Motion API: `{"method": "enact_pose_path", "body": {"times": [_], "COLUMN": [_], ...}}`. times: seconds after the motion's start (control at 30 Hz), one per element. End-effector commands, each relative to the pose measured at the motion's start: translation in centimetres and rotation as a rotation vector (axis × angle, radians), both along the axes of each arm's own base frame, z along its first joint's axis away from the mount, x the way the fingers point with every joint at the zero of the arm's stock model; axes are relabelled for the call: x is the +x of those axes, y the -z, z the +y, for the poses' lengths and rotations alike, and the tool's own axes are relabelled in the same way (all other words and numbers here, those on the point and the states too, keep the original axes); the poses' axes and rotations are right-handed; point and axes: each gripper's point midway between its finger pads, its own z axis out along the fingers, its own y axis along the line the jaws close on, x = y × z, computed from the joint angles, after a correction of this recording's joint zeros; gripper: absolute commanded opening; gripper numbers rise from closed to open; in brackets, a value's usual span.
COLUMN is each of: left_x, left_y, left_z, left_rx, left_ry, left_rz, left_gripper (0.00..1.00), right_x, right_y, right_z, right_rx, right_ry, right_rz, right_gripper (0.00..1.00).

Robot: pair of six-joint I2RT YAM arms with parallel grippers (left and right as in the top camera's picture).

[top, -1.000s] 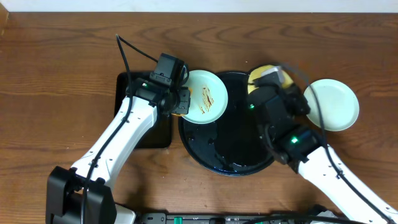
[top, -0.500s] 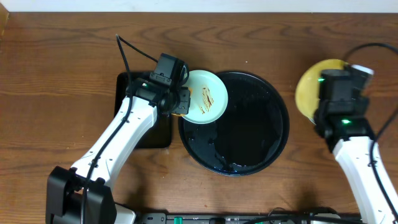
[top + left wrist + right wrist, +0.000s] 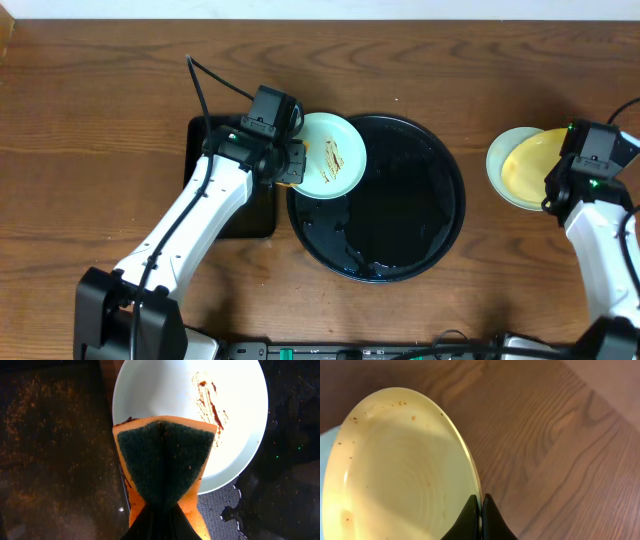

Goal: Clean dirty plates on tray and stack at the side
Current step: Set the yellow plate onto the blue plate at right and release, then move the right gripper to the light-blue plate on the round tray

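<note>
The mint-white plate with brown streaks rests on the upper left rim of the big round black tray. My left gripper is shut on an orange sponge with a dark green pad, held above that plate's left edge. My right gripper is shut on the rim of the pale yellow plate, holding it tilted over the light blue plate lying right of the tray. In the right wrist view the yellow plate carries small brown specks.
A smaller rectangular black tray lies left of the round tray, under my left arm. A black cable runs over the table at the back left. Water drops glisten on the round tray's floor.
My right gripper has carried the yellow plate from the tray's back rim to the right, down over the light blue plate. My left arm and the sponge have stayed put.
</note>
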Motion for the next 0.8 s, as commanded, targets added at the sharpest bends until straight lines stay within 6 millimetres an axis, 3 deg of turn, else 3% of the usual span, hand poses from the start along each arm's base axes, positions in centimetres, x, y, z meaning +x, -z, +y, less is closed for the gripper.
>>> {"method": "enact_pose_path", "body": {"times": [0.0, 0.1, 0.23, 0.37, 0.57, 0.77], "left_x": [0.2, 0.2, 0.2, 0.2, 0.2, 0.2], "left_y": [-0.3, -0.3, -0.3, -0.3, -0.3, -0.3], "left_z": [0.1, 0.1, 0.1, 0.1, 0.1, 0.1], "left_rx": [0.005, 0.005, 0.005, 0.005, 0.005, 0.005], "left_ry": [-0.002, -0.002, -0.002, -0.002, -0.002, -0.002], "left_rz": [-0.011, -0.011, -0.011, -0.011, -0.011, -0.011], "left_gripper": [0.08, 0.08, 0.08, 0.08, 0.08, 0.08], "right_x": [0.2, 1.5, 3.5, 4.9, 5.5, 4.5], "right_y": [0.4, 0.5, 1.1, 1.8, 1.3, 2.0], "right_z": [-0.1, 0.9, 3.5, 8.3, 17.3, 24.3], "right_rx": [0.018, 0.06, 0.177, 0.389, 0.688, 0.773], "right_ry": [0.013, -0.071, -0.227, -0.399, -0.681, -0.854], "right_rz": [-0.019, -0.038, -0.072, -0.121, -0.161, -0.086], "right_gripper": [0.11, 0.22, 0.27, 0.3, 0.33, 0.39]}}
